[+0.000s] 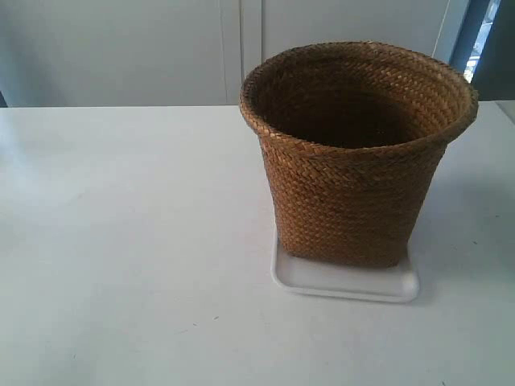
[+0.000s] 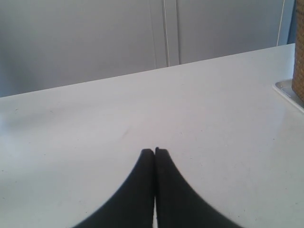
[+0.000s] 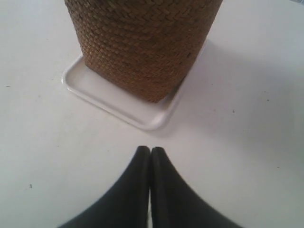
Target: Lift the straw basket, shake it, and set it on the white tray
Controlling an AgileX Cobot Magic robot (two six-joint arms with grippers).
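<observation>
The straw basket (image 1: 354, 185) is standing upright on the white tray (image 1: 346, 283). Its squarish base is covering nearly the whole tray, so only a narrow strip of glossy rim is showing. In the exterior view the pair is sitting at about three o'clock from the middle of the white table (image 1: 121, 241). The tray's exposed lip is lying mostly at six o'clock of the basket's base. The basket's wide round mouth is facing upward and its inside is looking dark (nothing can be made out in that shadow). Its braided wall is tapering down from the rim to the base.

The right gripper (image 3: 150, 149) is pointing toward one rounded corner of the tray, near it but apart. Its two black fingers are pressing tip to tip with nothing between them. It is probably hovering well above the tabletop, though the height is hard to judge. The left gripper is likewise pinching fully closed on nothing (image 2: 155, 151) over bare table, well apart from the basket. Only a sliver of basket and tray corner is showing at the edge of the left wrist view.
</observation>
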